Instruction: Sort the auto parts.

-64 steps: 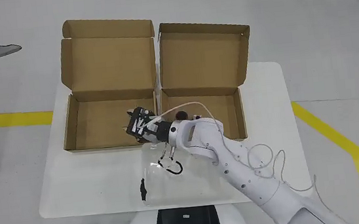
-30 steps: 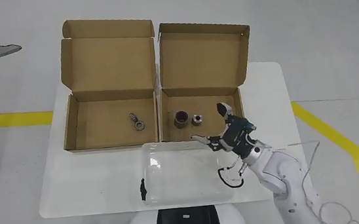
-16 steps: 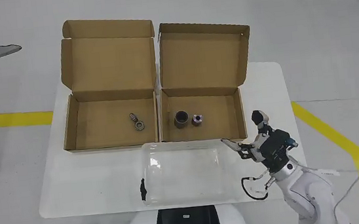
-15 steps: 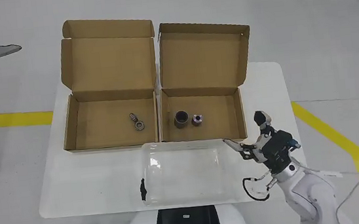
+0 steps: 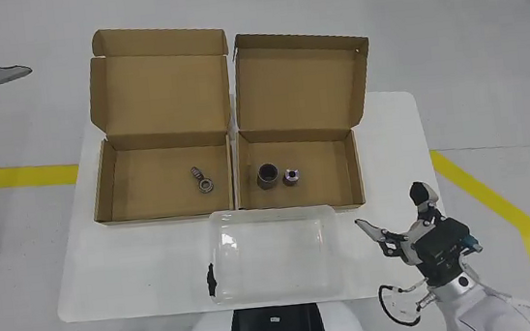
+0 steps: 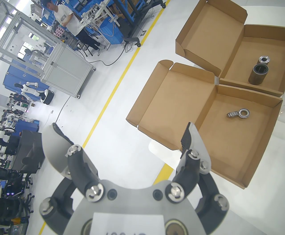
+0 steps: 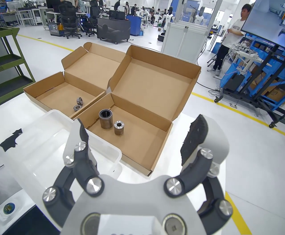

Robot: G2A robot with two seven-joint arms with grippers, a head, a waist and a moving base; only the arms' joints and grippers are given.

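Beyond your right end effector (image 7: 139,129), spread apart, two sleeves (image 7: 106,119) stand in the nearer box (image 7: 144,140), bearings (image 7: 78,104) in the farther box (image 7: 55,96). Your left end effector (image 6: 121,131) is apart too.

The left gripper (image 6: 121,126) is hanging beyond the corner of the white table (image 6: 159,151), above the pale floor, its two fingers spreading wide apart. Two brown cardboard boxes are sitting side by side on the table with lids folded open. In the nearer box (image 6: 224,142) a pair of small silver bearing rings (image 6: 240,113) are lying touching. In the farther box (image 6: 242,51) a dark steel sleeve (image 6: 258,74) is standing upright, with a shorter silver metal bushing (image 6: 264,60) just beside it.
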